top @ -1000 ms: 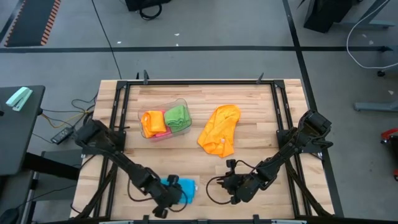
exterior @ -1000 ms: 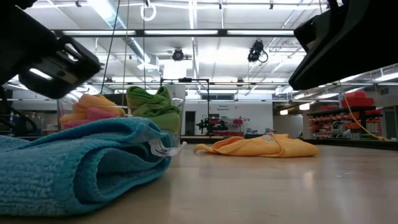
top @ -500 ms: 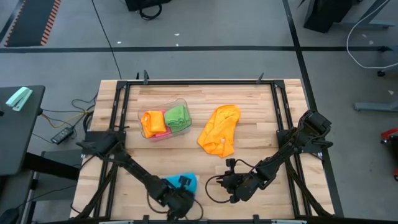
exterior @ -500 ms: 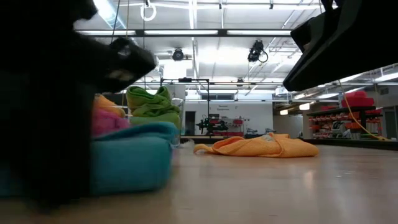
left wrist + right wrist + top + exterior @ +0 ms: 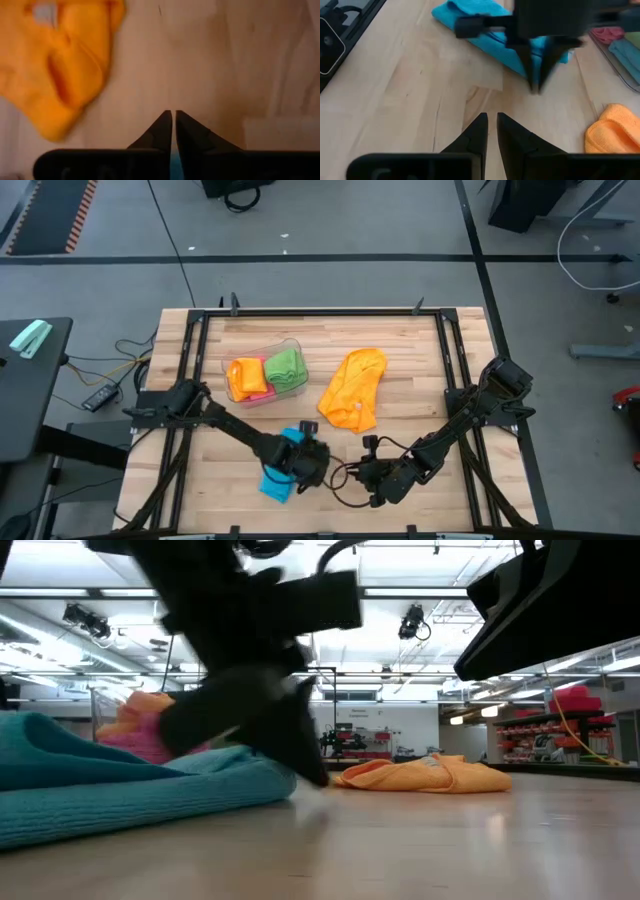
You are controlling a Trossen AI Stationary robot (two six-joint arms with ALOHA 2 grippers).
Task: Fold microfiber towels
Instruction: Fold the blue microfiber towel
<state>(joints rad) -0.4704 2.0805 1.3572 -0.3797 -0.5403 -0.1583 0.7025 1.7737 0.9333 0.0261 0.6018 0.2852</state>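
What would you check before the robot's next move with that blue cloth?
1. Left gripper closed on the blue towel: not ok, its fingers are just past the towel's edge, holding nothing.
2. Whole towel lifted: not ok, it lies on the table.
3. Right gripper out of the way: ok, it sits just beside the towel, fingers together and holding nothing.
4. Orange towel clear of the fold: ok, it lies apart, unfolded.
5. Clear tub undisturbed: ok, orange, pink and green cloths sit inside.
6. Fold edges lined up: cannot tell.
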